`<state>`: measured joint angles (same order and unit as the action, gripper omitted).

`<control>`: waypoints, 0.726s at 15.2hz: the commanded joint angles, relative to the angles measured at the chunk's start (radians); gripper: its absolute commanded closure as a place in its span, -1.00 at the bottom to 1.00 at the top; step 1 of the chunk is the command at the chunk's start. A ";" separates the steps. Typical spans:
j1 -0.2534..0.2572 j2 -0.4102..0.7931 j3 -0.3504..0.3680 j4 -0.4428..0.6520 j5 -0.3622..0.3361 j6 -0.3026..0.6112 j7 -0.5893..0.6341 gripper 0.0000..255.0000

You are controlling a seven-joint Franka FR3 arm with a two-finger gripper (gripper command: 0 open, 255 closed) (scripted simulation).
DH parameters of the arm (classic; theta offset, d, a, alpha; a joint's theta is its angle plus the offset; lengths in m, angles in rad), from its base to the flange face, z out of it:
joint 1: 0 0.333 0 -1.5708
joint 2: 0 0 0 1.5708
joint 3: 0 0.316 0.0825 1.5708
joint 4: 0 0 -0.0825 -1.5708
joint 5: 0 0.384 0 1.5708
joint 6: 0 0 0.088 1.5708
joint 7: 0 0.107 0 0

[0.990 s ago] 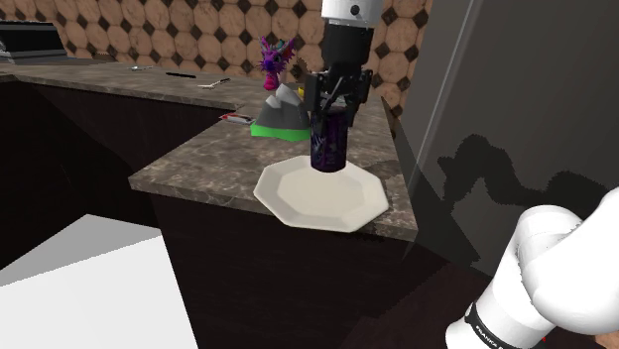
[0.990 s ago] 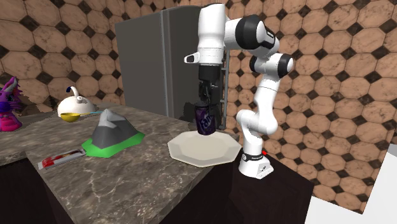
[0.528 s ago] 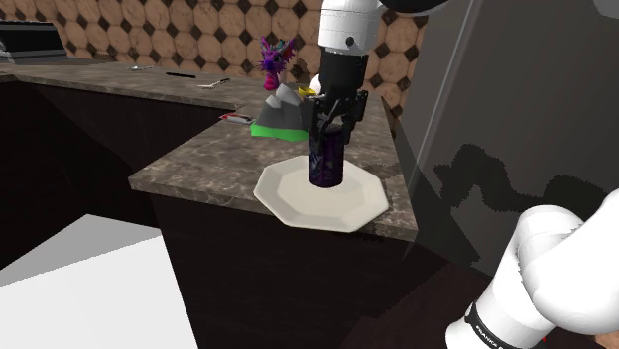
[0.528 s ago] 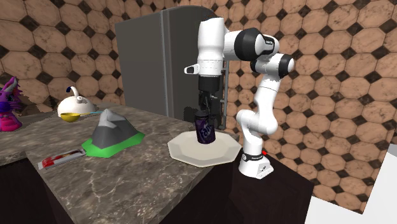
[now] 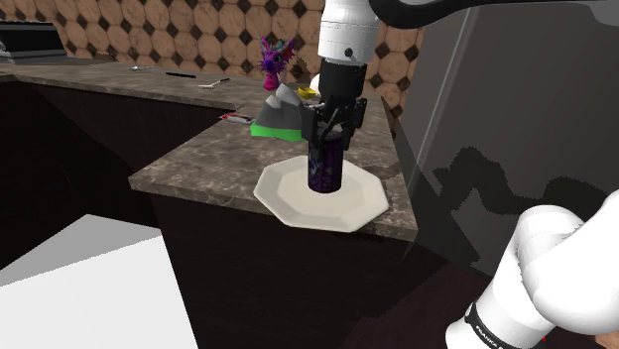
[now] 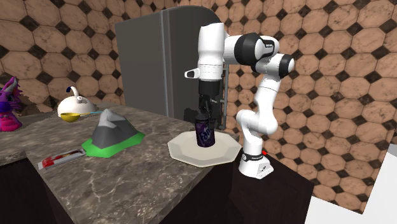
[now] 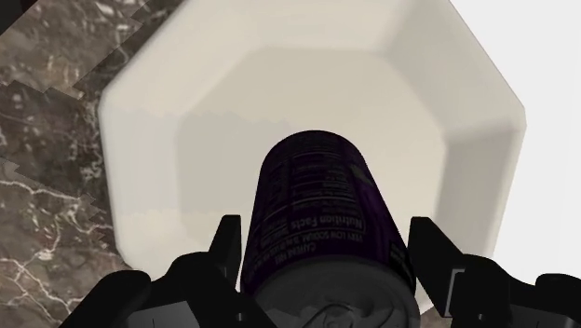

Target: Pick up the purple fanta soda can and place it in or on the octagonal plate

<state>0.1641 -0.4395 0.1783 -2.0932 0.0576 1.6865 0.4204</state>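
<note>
A grey fridge [image 6: 147,63] stands behind the dark marbled counter [image 5: 203,159]. The white arm [image 6: 211,48] reaches straight down over the counter's end. There a pale octagonal plate [image 5: 365,203] lies flat, near a small mountain figure [image 6: 113,135] on a green base. The purple can [image 5: 324,171] is held upright just above the plate's middle. The gripper [image 7: 326,250] clasps the can's upper part from both sides.

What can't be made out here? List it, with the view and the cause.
Shoulder view: small items on the far counter, too small to name.
Second exterior view: purple toy, cut off by the left edge.
Wrist view: the can hides its own base.
</note>
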 commanded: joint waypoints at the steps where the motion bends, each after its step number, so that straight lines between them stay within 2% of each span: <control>1: 0.000 0.000 0.000 0.000 0.000 0.000 0.000 1.00; 2: 0.000 0.000 0.000 0.000 0.000 0.000 0.000 -1.00; 7: 0.000 0.000 0.000 0.000 0.000 0.000 0.000 -1.00; 11: -0.003 0.024 -0.002 0.150 -0.005 -0.126 0.004 -1.00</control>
<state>0.1614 -0.4236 0.1752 -1.9801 0.0535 1.5908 0.4214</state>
